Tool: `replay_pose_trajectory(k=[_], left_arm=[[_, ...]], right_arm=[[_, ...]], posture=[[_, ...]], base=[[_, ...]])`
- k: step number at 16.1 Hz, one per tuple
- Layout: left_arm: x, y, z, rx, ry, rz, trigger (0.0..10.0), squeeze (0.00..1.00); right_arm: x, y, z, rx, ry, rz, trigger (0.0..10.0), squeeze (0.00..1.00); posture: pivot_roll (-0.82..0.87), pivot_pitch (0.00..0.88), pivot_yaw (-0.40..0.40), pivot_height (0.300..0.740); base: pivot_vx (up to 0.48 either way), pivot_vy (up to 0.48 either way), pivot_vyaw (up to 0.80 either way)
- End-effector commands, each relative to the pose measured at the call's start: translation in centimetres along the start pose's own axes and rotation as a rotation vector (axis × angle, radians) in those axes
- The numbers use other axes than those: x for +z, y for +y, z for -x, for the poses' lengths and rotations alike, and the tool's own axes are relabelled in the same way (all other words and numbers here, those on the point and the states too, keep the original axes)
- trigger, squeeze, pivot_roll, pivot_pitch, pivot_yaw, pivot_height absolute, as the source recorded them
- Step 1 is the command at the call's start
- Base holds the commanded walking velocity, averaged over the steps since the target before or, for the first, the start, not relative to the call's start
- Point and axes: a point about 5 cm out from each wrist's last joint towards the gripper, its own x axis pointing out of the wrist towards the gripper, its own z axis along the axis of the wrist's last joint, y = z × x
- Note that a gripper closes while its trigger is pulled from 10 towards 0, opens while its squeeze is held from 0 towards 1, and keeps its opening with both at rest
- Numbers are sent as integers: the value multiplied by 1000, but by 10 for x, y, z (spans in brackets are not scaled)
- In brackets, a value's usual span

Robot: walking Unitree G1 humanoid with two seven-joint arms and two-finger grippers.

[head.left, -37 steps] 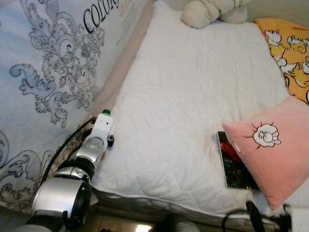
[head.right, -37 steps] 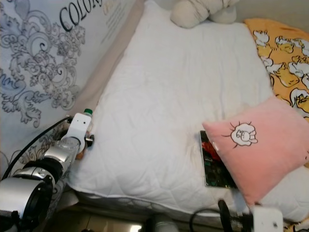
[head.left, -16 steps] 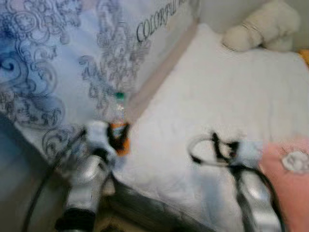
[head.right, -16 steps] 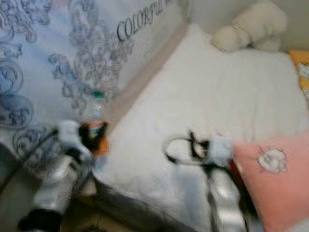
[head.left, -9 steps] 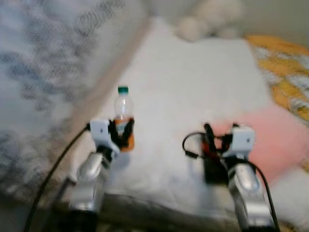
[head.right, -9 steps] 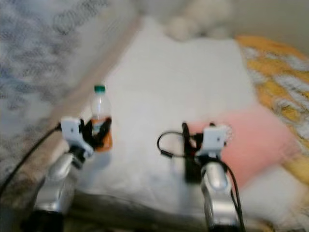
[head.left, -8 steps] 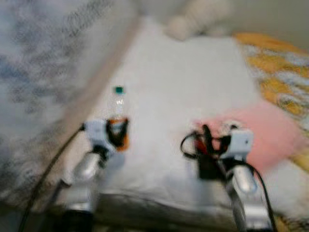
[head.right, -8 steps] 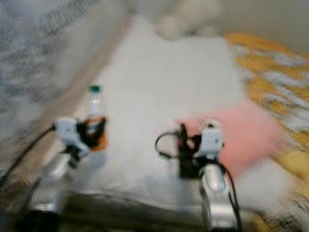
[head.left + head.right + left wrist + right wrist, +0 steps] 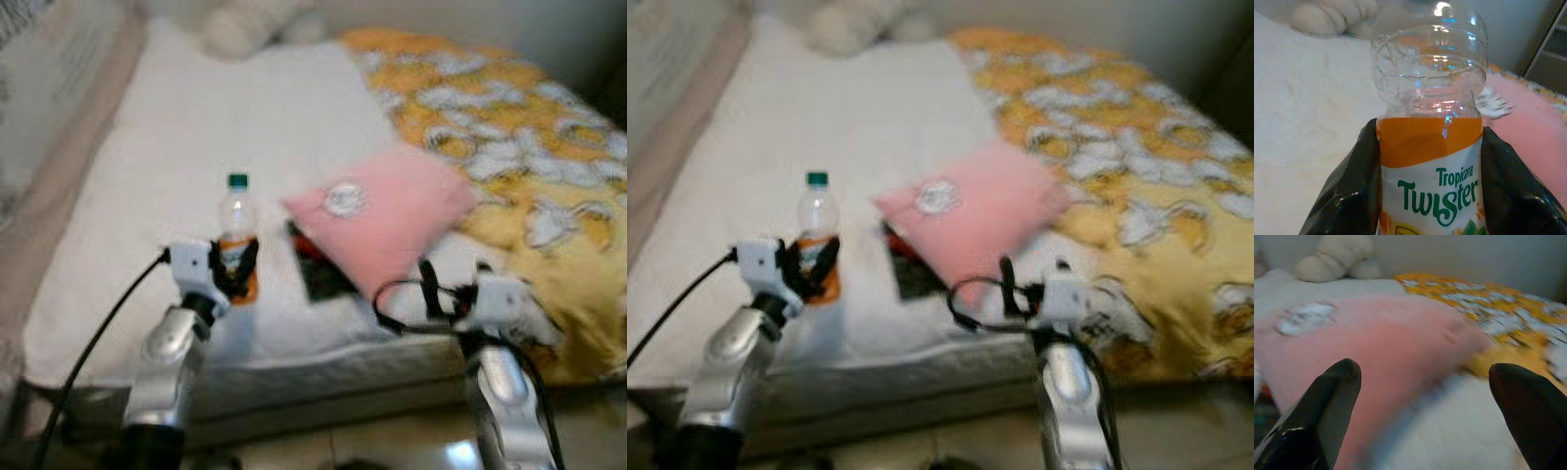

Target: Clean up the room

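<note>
A bedroom in a home. A bed [image 9: 147,157] with a white quilted cover takes up most of the head views, with an orange and white patterned blanket [image 9: 509,127] spread over its right side. A pink cushion [image 9: 382,211] with a small white cartoon figure lies on the cover, and a pale plush toy [image 9: 1339,257] sits at the far end by a plain wall. Below the bed's edge is what looks like shiny tiled floor [image 9: 392,450], though the frames are blurred.
</note>
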Motion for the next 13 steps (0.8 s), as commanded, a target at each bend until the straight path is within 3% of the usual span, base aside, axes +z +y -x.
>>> replay_pose_trajectory(k=[1,4,6,9,13], left_arm=[[-1,-8,1,-37,-13,-13,10000,0],[-10,-12,9,-70,2,-2,10000,0],[-11,-20,6,-110,-1,1,10000,0],[-10,-28,0,-153,-7,-14,10000,0],[-9,-33,-13,-165,-6,-3,10000,0]], right_arm=[[-7,-19,6,-79,52,-44,10000,0],[-17,-33,19,-133,104,-76,10000,0],[-12,-30,18,-123,69,-69,10000,0],[-9,-20,12,-96,68,-46,10000,0],[-11,-20,14,-89,74,-34,10000,0]], posture=[[93,0,-73,740],[77,0,-76,740],[69,0,-73,740],[58,0,-60,740],[41,0,-55,740]], base=[[0,0,-750],[0,-260,-750],[0,-480,-575],[0,-480,0],[0,-480,-753]])
